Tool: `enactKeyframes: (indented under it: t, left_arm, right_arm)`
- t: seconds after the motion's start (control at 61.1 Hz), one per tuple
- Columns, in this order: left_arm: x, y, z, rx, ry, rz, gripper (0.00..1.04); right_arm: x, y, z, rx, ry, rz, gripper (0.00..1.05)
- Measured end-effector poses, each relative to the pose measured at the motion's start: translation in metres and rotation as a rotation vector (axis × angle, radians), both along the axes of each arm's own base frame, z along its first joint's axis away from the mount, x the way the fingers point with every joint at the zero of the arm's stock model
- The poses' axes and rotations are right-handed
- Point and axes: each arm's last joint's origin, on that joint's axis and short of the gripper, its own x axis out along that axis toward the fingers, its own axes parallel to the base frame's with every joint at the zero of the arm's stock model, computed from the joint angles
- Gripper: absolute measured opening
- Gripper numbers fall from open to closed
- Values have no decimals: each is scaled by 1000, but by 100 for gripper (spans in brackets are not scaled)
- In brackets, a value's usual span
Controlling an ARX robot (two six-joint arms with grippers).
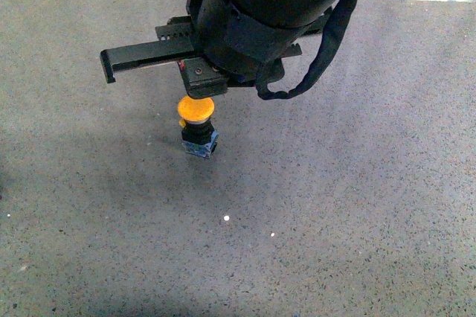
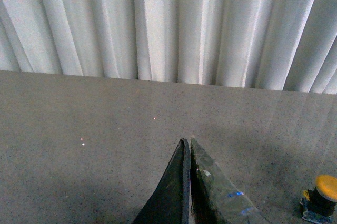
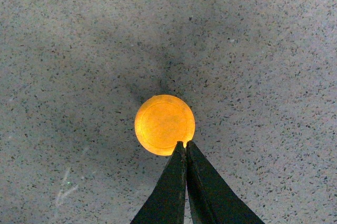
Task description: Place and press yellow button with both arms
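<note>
Yellow mushroom-cap push-button (image 1: 198, 127): upright on speckled grey tabletop (image 1: 357, 205), black body, blue-grey base.
Right gripper (image 3: 185, 144): black fingers closed together, tips over cap's rim.
Left gripper (image 2: 188, 141): fingers closed together, empty, button well aside.

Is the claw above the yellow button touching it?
Cannot tell. In the top-down right wrist view the right gripper overlaps the yellow button; any gap is hidden.

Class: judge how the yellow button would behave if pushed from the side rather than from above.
The yellow button looks top-heavy: wide cap, narrow body, small square base, so it may tip. Nothing visible fastens it to the table, so it might slide instead.
</note>
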Motion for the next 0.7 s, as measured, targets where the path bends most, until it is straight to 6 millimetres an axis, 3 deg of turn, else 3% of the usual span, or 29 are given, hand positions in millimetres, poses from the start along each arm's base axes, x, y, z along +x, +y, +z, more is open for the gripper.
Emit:
enactKeyframes:
  t: [0.704]
  left_arm:
    - [-16, 0, -4, 0, 18, 2, 1]
  right_arm:
    - [12, 13, -11, 17, 35, 14, 1]
